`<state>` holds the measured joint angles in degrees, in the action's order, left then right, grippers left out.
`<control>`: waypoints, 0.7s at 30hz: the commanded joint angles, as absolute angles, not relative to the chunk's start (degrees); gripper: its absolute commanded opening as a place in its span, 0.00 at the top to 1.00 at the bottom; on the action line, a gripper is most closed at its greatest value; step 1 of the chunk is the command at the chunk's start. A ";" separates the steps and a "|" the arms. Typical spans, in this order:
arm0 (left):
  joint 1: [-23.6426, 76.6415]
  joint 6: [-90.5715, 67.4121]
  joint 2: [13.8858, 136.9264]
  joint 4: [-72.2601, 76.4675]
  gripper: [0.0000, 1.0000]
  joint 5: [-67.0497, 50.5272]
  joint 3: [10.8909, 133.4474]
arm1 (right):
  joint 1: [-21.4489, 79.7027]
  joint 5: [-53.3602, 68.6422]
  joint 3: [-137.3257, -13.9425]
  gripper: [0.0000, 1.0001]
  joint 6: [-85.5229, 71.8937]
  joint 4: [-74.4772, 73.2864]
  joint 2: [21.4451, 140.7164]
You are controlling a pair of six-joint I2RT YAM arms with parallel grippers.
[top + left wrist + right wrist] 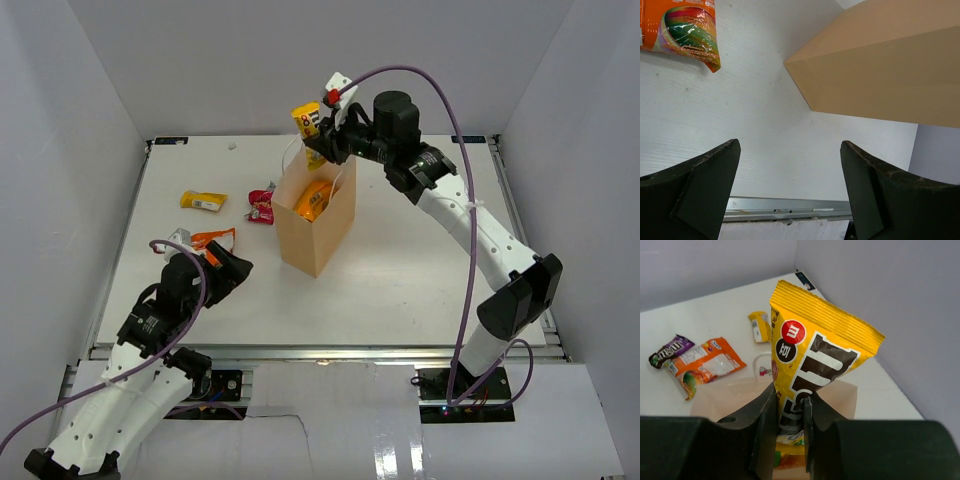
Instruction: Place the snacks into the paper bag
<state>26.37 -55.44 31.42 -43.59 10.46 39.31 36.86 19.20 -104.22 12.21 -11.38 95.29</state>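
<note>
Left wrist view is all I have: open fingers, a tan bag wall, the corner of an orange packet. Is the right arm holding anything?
Observer: Yes. The right gripper is shut on a yellow M&M's pack.
Operator: Where is that relative to the bag?
Observer: In the top view it is held above the open top of the paper bag, not yet inside.
Operator: Anything in the bag already?
Observer: An orange packet shows inside the opening.
</note>
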 commanded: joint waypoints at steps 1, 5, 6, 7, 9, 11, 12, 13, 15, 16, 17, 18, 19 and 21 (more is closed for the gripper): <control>26.46 -58.53 31.38 -44.91 0.09 10.37 38.32 | 37.26 17.40 -102.14 0.81 12.56 -6.77 93.96; 26.46 -60.47 32.34 -44.91 0.09 10.46 37.79 | 37.27 17.31 -100.11 0.72 13.36 -6.42 93.69; 26.46 -60.90 32.78 -45.00 0.09 10.46 37.71 | 37.27 17.31 -99.67 0.68 13.45 -6.42 93.43; 26.46 -61.08 33.04 -45.00 0.09 10.46 37.62 | 37.27 17.23 -99.32 0.64 13.45 -6.33 93.34; 26.46 -61.35 33.57 -45.00 0.08 10.46 37.62 | 37.18 17.14 -98.26 0.51 13.45 -6.07 92.81; 26.46 -62.14 34.19 -45.44 0.07 10.89 37.71 | 37.27 16.88 -97.65 0.43 13.62 -5.98 92.46; 26.46 -62.83 34.36 -45.79 0.06 11.16 37.79 | 37.27 16.79 -97.65 0.43 13.62 -5.89 92.29; 26.46 -64.76 34.63 -46.14 0.05 11.60 37.97 | 37.27 16.79 -97.65 0.39 13.71 -5.89 92.11; 26.46 -66.61 35.07 -47.19 0.04 13.35 38.14 | 37.27 16.26 -97.82 0.38 13.97 -5.89 91.50; 26.46 -69.06 35.76 -47.72 0.04 14.14 38.14 | 37.09 16.26 -98.08 0.37 14.06 -6.06 91.15; 26.46 -70.56 36.38 -49.03 0.04 15.02 38.49 | 36.83 16.61 -98.78 0.37 14.58 -6.33 90.27; 26.46 -72.06 37.08 -49.74 0.04 17.12 38.67 | 36.57 17.22 -99.14 0.37 14.94 -6.85 89.65; 26.46 -73.46 38.05 -50.44 0.04 18.18 38.93 | 35.61 18.71 -99.23 0.31 15.29 -7.64 88.95; 26.19 -76.90 41.82 -51.50 0.04 20.20 39.72 | 34.02 21.17 -98.79 0.24 17.04 -9.05 86.67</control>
